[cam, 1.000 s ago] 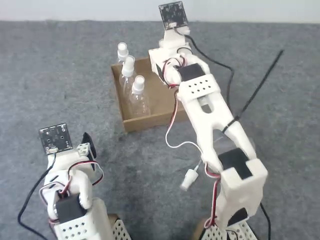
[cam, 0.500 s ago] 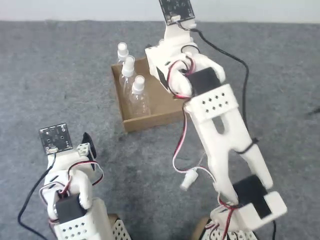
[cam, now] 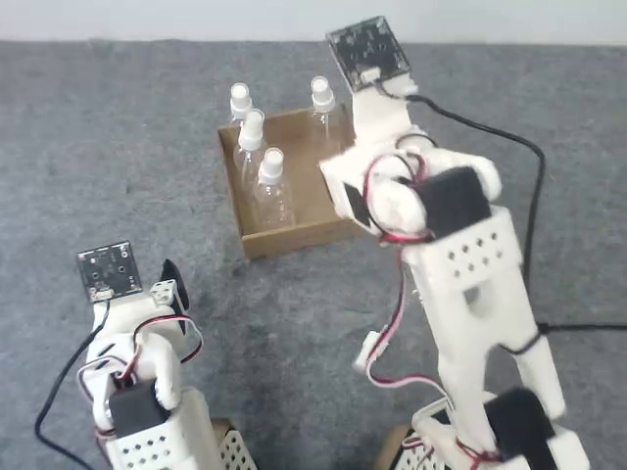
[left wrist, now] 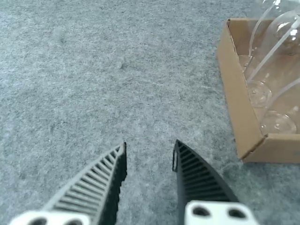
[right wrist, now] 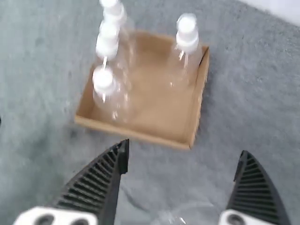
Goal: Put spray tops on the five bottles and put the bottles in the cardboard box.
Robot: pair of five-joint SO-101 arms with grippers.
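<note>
The cardboard box [cam: 294,236] holds several clear bottles with white spray tops. Three stand in a row along one side: [cam: 241,101], [cam: 253,130], [cam: 271,174]. One more bottle [cam: 321,96] stands alone in the far corner. In the right wrist view my right gripper [right wrist: 183,152] hangs open above the carpet, short of the box [right wrist: 136,134], with the lone bottle [right wrist: 187,33] beyond it. My left gripper [left wrist: 150,146] is open over bare carpet, with the box [left wrist: 236,103] off to one side. A faint clear shape [right wrist: 185,214] lies under the right gripper; I cannot tell what it is.
Grey carpet covers the whole table. A white spray top lies on the carpet beside the right arm. The left arm [cam: 132,362] sits low at the near left, well back from the box.
The right arm has pulled back from over the box toward its base, uncovering the lone bottle in the far corner. The left arm has not moved.
</note>
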